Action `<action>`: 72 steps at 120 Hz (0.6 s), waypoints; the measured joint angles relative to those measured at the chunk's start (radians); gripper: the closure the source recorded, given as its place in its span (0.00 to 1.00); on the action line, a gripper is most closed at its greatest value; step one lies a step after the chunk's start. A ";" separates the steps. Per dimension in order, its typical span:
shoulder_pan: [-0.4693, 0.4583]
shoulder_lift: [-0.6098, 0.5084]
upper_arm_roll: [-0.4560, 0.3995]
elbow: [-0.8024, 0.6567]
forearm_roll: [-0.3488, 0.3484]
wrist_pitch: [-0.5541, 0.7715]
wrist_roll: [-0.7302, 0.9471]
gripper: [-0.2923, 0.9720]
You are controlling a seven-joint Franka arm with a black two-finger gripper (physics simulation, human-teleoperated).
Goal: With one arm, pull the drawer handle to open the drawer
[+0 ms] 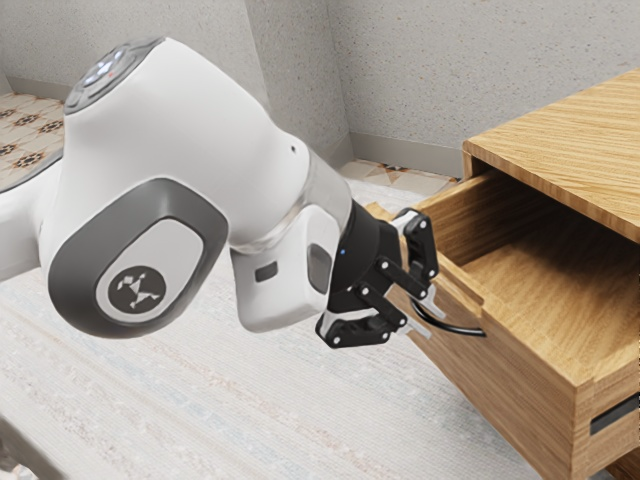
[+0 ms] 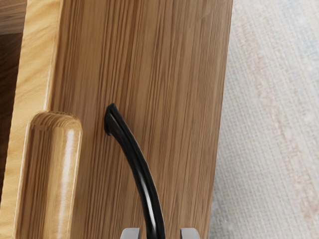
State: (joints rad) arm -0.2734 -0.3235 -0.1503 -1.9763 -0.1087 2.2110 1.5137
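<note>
The big white arm (image 1: 170, 200) came in from the exterior view's left and reached toward its right. At its end was the black gripper (image 1: 420, 305). The gripper was right up against the front of a wooden drawer (image 1: 510, 380). The drawer was open. It stuck far out of the wooden cabinet (image 1: 570, 140), and you could see down into it. Nothing could be seen lying inside it. The front of the drawer faced the arm, and its back end was under the cabinet's top. On the front was a thin black handle (image 1: 455, 325). It was bent like a bow. One end of the handle ran into the gripper, and the other end went into the wood nearer the exterior view's right. In the wrist view the handle (image 2: 134, 159) came out of the wood and curved toward the hand, ending just under it. I could not tell if the jaws were squeezing the handle or just sitting loosely around it. Beside the handle in the wrist view was a round wooden edge (image 2: 52, 169) of the drawer. The cabinet stood on a pale floor (image 1: 250, 400) with soft stripes. A gray wall (image 1: 450, 60) stood behind the cabinet and the arm.
</note>
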 joint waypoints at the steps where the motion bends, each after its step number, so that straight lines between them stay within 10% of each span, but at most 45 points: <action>1: 0.000 -0.001 0.000 -0.001 0.000 0.000 0.000 0.77; 72: 0.000 -0.077 0.000 -0.062 0.000 -0.001 -0.006 0.77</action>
State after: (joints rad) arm -0.2732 -0.4002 -0.1503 -2.0379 -0.1088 2.2099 1.5075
